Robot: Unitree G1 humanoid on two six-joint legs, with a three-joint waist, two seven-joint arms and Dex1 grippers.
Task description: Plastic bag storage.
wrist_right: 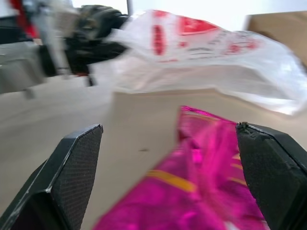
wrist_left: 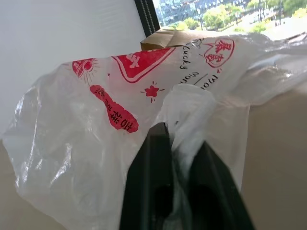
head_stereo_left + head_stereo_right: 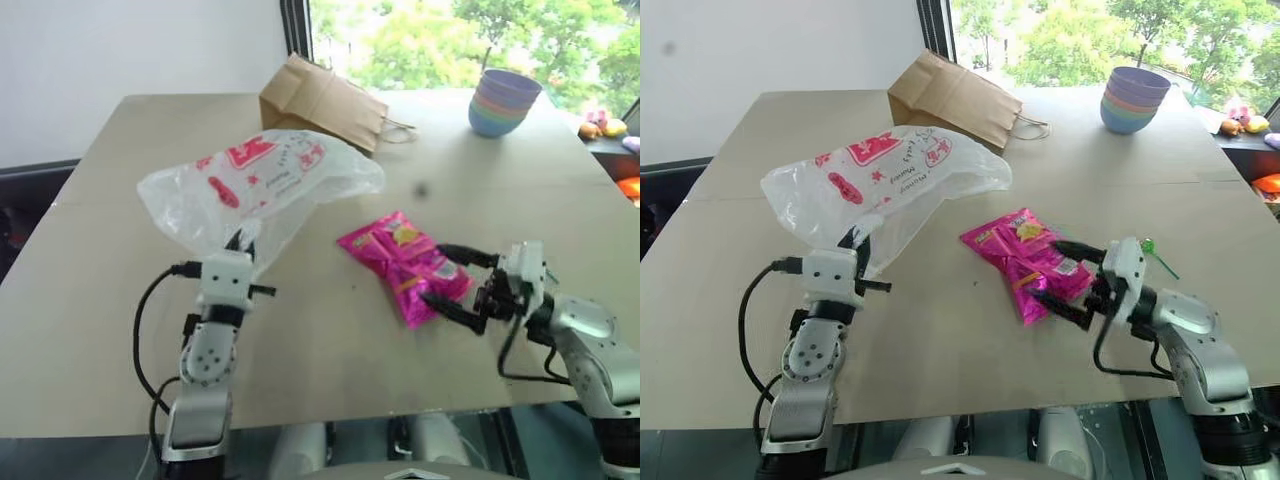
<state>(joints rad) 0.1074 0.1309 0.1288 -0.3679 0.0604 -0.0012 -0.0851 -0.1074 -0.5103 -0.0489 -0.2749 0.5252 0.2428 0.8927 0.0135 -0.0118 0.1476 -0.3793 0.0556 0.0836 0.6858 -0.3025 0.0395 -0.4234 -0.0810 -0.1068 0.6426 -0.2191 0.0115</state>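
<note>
Progress on the storage job looks early: the plastic bag point(image 3: 262, 180) has only just been seized, and nothing in view shows it folded, bundled or put away. The left gripper point(image 3: 238, 243) has its two black fingers pinched together on a gathered fold at the bag's near edge, which the left wrist view shows plainly, with thin film bunched between the fingers point(image 2: 149, 163). From that pinch the bag billows up and away over the table point(image 3: 120, 330), its near end lifted off the surface while the far end seems to rest near the brown paper bag point(image 3: 322, 103). Its long axis runs roughly crosswise and slightly away, from a rounded bulge on the robot's left toward a narrower end on the right, printed red marks facing up. The right gripper point(image 3: 458, 281) stands wide open, empty, its fingers either side of the near corner of the magenta snack packet point(image 3: 402, 262), not closed on it. Stacked bowls point(image 3: 503, 100) stand at the far right, well apart from the work. What remains, by my reading, is nearly everything: gathering the loose film, compacting it, and placing it wherever it is to be kept, perhaps the paper bag, though that is a guess.
</note>
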